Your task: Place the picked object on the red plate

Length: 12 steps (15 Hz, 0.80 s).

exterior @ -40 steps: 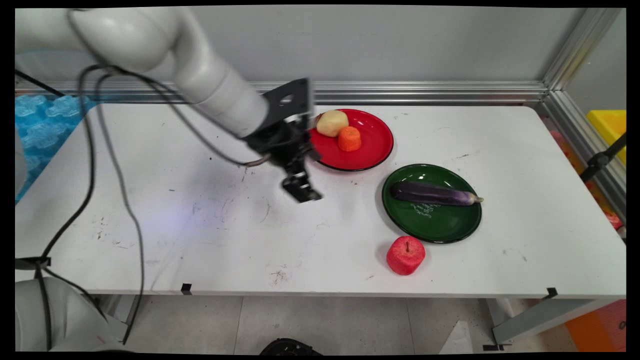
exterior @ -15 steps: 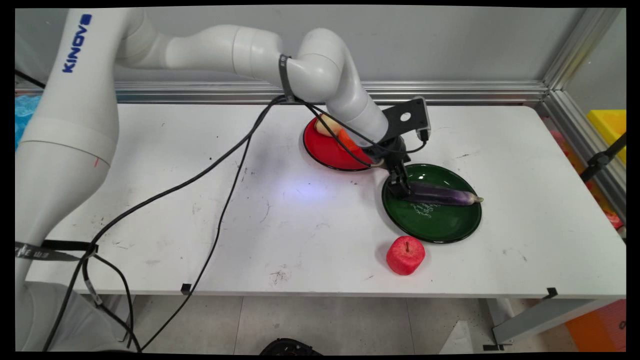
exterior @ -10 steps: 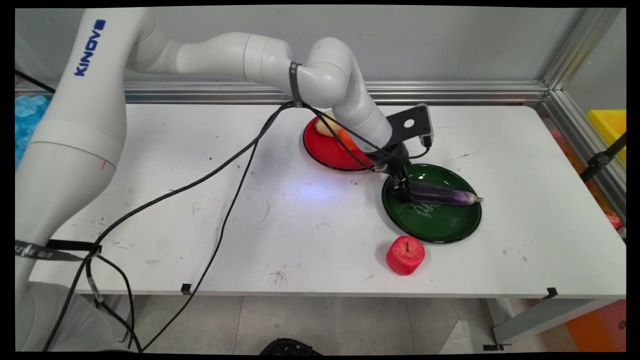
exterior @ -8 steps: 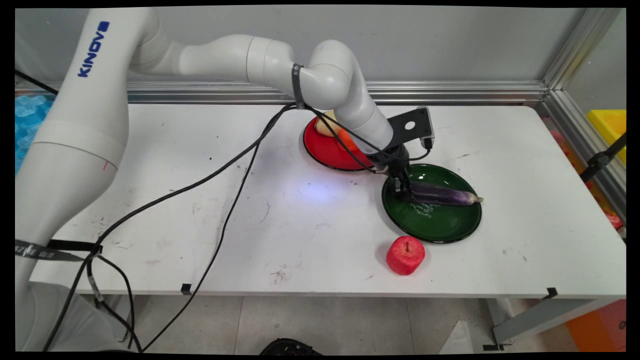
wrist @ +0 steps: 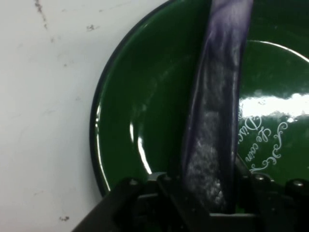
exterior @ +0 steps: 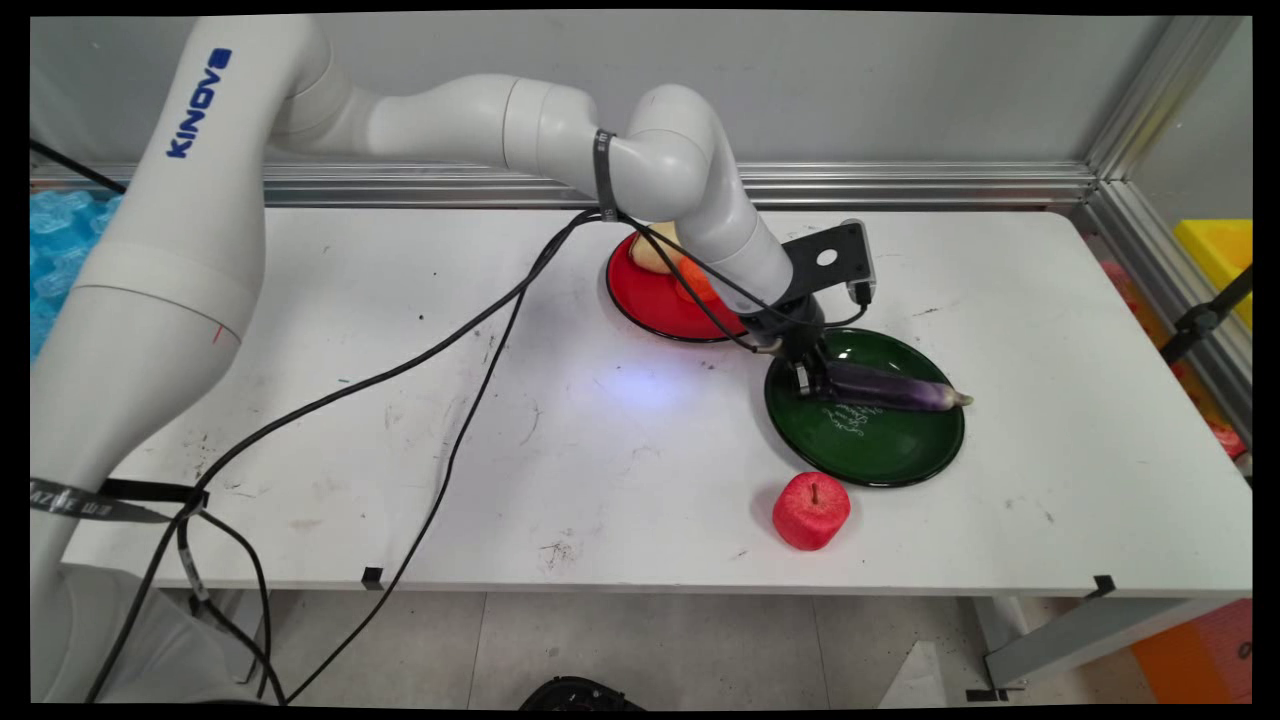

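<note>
On white table (exterior: 400, 420), gripper (exterior: 806, 374) is clenched on the eggplant (exterior: 890, 390) blunt end; its long axis runs away across green plate (exterior: 870, 450).

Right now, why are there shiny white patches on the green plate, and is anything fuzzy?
Hand view: the white patches on the green plate are glare from a light above, and the eggplant is soft and out of focus, being so near the camera. Main view: sharper, with the same plate showing only faint reflections, and the arm's soft shadow on the table.
</note>
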Available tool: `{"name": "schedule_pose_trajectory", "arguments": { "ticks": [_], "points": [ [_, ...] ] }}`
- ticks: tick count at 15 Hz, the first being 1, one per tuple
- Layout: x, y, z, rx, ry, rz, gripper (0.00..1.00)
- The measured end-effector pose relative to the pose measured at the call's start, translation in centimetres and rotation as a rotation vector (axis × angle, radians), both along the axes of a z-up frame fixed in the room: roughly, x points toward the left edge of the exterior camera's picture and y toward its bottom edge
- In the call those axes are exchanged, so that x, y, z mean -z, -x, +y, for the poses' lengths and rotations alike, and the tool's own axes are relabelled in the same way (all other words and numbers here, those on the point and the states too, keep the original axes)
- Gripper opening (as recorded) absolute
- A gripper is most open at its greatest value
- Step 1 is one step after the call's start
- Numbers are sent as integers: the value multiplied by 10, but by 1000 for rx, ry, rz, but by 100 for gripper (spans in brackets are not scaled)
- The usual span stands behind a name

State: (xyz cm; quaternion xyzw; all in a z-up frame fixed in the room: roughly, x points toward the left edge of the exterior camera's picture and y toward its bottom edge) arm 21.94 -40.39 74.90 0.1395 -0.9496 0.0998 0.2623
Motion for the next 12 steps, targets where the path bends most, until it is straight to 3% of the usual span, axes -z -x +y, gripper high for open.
{"name": "schedule_pose_trajectory", "arguments": {
  "ticks": [6, 12],
  "points": [
    [-34, -5, 5, -17, 34, 47, 0],
    [-72, -41, 19, -133, 79, 62, 0]
  ]
}}
